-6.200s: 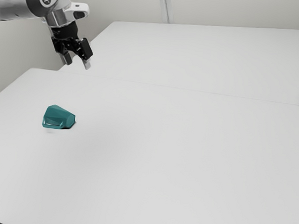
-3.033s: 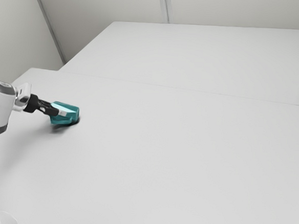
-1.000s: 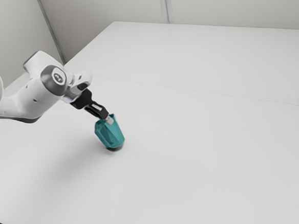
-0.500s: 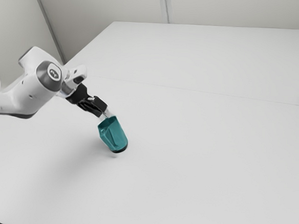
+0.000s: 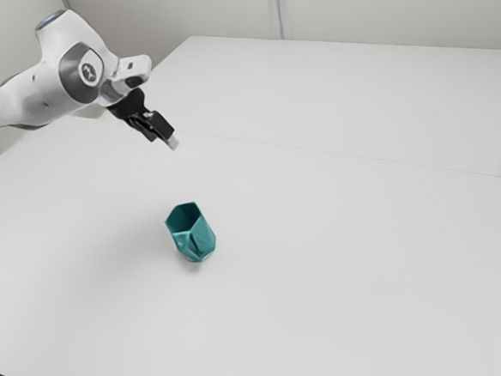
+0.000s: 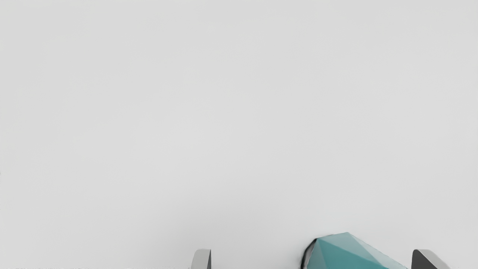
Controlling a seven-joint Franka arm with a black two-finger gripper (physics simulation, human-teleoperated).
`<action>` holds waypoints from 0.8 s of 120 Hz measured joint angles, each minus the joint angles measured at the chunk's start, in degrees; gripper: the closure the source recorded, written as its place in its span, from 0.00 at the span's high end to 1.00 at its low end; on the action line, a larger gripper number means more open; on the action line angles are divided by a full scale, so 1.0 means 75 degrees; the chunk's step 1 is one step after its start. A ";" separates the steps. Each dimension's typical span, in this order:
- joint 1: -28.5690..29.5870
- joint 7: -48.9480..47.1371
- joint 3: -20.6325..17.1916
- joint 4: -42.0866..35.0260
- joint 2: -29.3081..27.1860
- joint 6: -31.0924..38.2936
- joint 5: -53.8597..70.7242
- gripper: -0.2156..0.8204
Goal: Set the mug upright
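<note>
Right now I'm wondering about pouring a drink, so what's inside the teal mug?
In the exterior view, the teal mug shows dark teal inner wall through its open mouth, with nothing against it. The near wall hides the bottom, so I can't tell what lies there.

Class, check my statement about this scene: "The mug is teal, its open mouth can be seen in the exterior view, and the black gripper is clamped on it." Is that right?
Not quite: the gripper is not clamped on the mug. The exterior view shows a clear gap between them. The mug is teal, and its open mouth can be seen there.
</note>
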 joint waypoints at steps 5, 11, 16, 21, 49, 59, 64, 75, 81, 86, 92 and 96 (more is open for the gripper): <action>-0.0069 -0.0115 0.0032 0.0136 0.0010 -0.0177 0.0229 0.78; -0.0067 -0.0245 0.0045 0.0270 0.0011 -0.0349 0.0486 0.78; -0.0030 -0.0364 0.0032 0.0421 -0.0001 -0.0502 0.0738 0.78; -0.0007 -0.0483 0.0023 0.0602 -0.0027 -0.0695 0.0958 0.78; -0.0002 -0.1018 -0.0034 0.1153 -0.0278 -0.1630 0.1676 0.79; -0.0023 -0.1156 -0.0044 0.1673 -0.0176 -0.2036 0.1851 0.79; -0.0027 -0.1218 -0.0044 0.2024 -0.0023 -0.2256 0.1904 0.79; -0.0008 -0.1339 -0.0044 0.2706 0.0311 -0.2731 0.2031 0.79; -0.0002 -0.1398 -0.0049 0.2829 0.0342 -0.2919 0.2101 0.79; -0.0016 -0.1443 -0.0052 0.2873 0.0330 -0.3047 0.2154 0.79; -0.0049 -0.1491 -0.0060 0.2939 0.0323 -0.3186 0.2206 0.79; -0.0067 -0.1521 -0.0063 0.2980 0.0323 -0.3272 0.2231 0.79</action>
